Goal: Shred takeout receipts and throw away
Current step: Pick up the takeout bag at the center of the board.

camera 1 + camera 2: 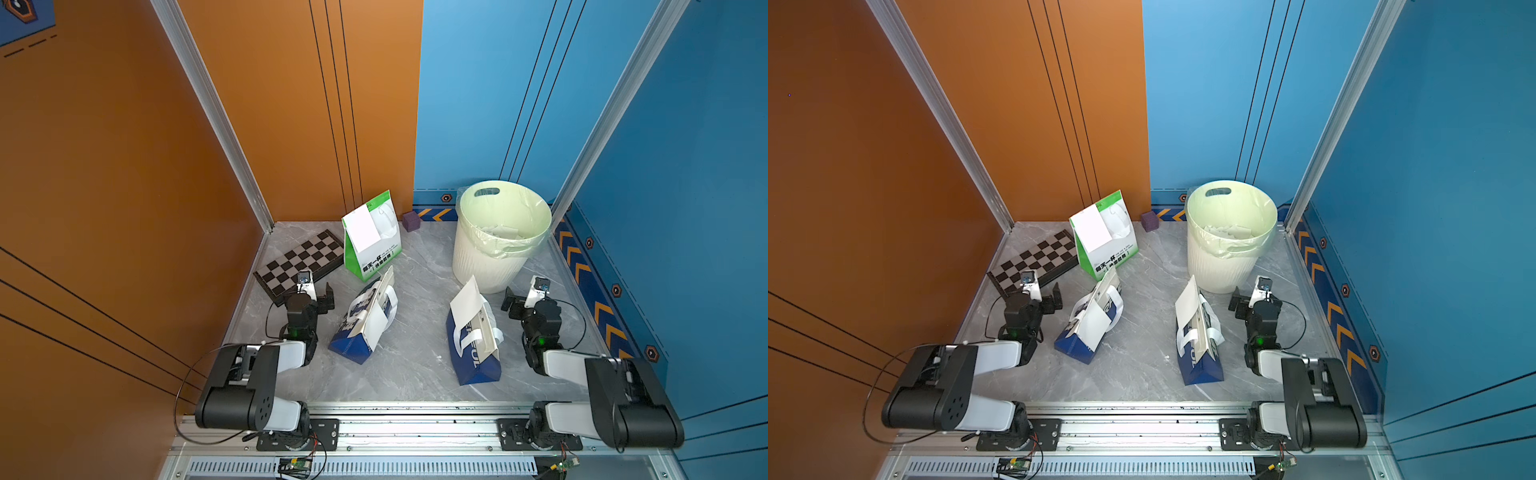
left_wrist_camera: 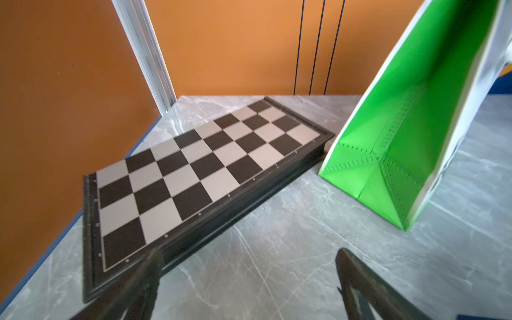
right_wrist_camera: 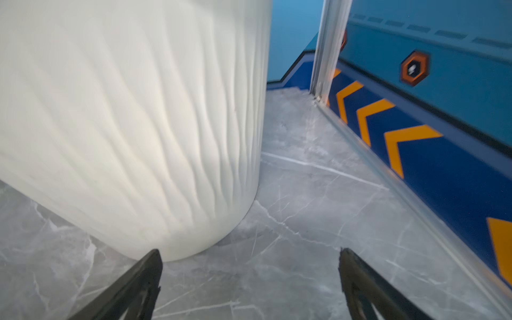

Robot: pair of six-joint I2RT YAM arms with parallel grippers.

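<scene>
Three takeout receipts show in both top views. One white slip (image 1: 362,227) (image 1: 1091,227) lies against the upright green-and-white bag (image 1: 376,257). Another (image 1: 376,326) rests on the left blue bag (image 1: 353,345), which is standing upright. The third (image 1: 467,305) (image 1: 1187,301) sticks out of the right blue bag (image 1: 478,365). My left gripper (image 1: 318,293) (image 2: 248,257) is open and empty, low over the floor between the chessboard and the left blue bag. My right gripper (image 1: 523,297) (image 3: 250,253) is open and empty beside the base of the white bin (image 1: 478,266) (image 3: 124,124).
A folded chessboard (image 1: 297,259) (image 2: 194,166) lies at the back left, next to the green bag (image 2: 401,124). A small purple cube (image 1: 411,220) sits by the back wall. White paper scraps (image 1: 503,232) lie inside the lined bin. Walls enclose the marble floor (image 1: 415,291).
</scene>
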